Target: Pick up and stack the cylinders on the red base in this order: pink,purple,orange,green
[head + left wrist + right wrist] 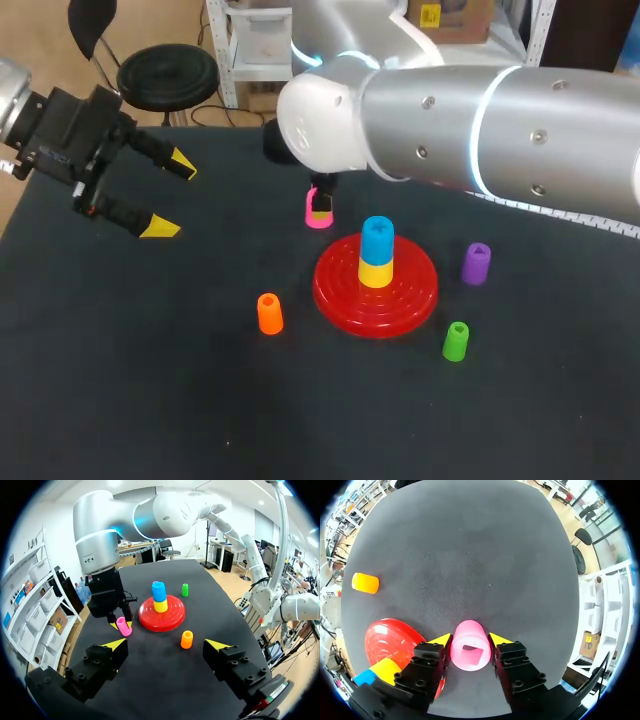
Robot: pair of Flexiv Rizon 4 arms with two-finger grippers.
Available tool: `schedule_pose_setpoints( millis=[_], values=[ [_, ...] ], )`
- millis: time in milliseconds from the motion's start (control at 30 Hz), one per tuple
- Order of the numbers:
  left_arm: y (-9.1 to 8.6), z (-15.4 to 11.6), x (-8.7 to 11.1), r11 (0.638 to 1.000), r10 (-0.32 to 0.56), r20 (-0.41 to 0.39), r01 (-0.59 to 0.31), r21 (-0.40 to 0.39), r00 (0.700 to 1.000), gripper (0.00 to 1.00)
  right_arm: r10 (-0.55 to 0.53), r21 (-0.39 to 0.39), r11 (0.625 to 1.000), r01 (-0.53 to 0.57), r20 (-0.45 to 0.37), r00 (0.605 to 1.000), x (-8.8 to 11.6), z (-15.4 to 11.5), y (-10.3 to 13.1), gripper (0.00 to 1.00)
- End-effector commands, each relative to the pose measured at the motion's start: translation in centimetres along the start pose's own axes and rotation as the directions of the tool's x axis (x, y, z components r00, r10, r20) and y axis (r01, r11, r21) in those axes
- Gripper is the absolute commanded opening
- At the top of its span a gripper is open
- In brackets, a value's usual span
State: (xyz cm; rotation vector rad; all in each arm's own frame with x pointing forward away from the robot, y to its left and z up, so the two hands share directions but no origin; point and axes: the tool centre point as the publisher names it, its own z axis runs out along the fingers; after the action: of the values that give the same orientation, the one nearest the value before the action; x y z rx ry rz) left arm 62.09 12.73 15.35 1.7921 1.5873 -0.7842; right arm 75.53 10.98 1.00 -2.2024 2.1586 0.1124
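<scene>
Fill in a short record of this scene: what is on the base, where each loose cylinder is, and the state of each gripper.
Stack on red base: yellow cylinder, blue cylinder on top
Gripped: pink cylinder, beside the base, right gripper shut on it
Loose on table: purple cylinder, orange cylinder, green cylinder
Idle: left gripper, open, empty

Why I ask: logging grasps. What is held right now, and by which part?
The right gripper holds the pink cylinder by two opposite sides of its wall. The left gripper is open and holds nothing.
</scene>
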Motion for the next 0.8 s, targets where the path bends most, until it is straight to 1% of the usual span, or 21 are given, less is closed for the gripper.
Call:
schedule_pose_setpoints(
  millis=[33, 133, 167, 333, 433, 500, 800],
  values=[
    [-0.1, 0.0, 0.1, 1.0, 0.003, 0.002, -0.003, -0.004, 1.0, 1.0, 0.003, 0.023, 1.0, -0.003, -0.007, 1.0, 0.2, -1.5, 0.7, 0.0],
    [-0.1, 0.0, 0.1, 1.0, 0.003, 0.002, -0.003, -0.004, 1.0, 1.0, 0.001, 0.035, 0.999, -0.001, -0.013, 1.0, 0.3, -2.7, 0.8, 0.0],
    [-0.1, 0.0, 0.1, 1.0, 0.003, 0.002, -0.003, -0.004, 1.0, 1.0, 0.002, 0.045, 0.999, -0.001, -0.027, 1.0, 0.3, -3.0, 0.9, 0.0],
    [-0.1, 0.0, 0.1, 1.0, 0.003, 0.002, -0.003, -0.004, 1.0, 1.0, 0.017, 0.088, 0.996, -0.014, -0.04, 0.999, 0.8, -6.1, 1.0, 0.0],
    [-0.1, 0.0, 0.1, 1.0, 0.003, 0.002, -0.003, -0.004, 1.0, 1.0, 0.019, 0.101, 0.995, -0.015, -0.038, 0.999, 0.8, -7.7, 1.4, 0.0],
    [-0.1, 0.0, 0.1, 1.0, 0.003, 0.002, -0.003, -0.004, 1.0, 1.0, 0.03, 0.118, 0.993, -0.023, -0.052, 0.998, 1.0, -8.7, 1.7, 0.0],
    [-0.1, 0.0, 0.1, 1.0, 0.003, 0.002, -0.003, -0.004, 1.0, 1.0, 0.066, 0.179, 0.982, -0.055, -0.056, 0.996, 2.3, -13.3, 3.0, 0.0]
  ],
)
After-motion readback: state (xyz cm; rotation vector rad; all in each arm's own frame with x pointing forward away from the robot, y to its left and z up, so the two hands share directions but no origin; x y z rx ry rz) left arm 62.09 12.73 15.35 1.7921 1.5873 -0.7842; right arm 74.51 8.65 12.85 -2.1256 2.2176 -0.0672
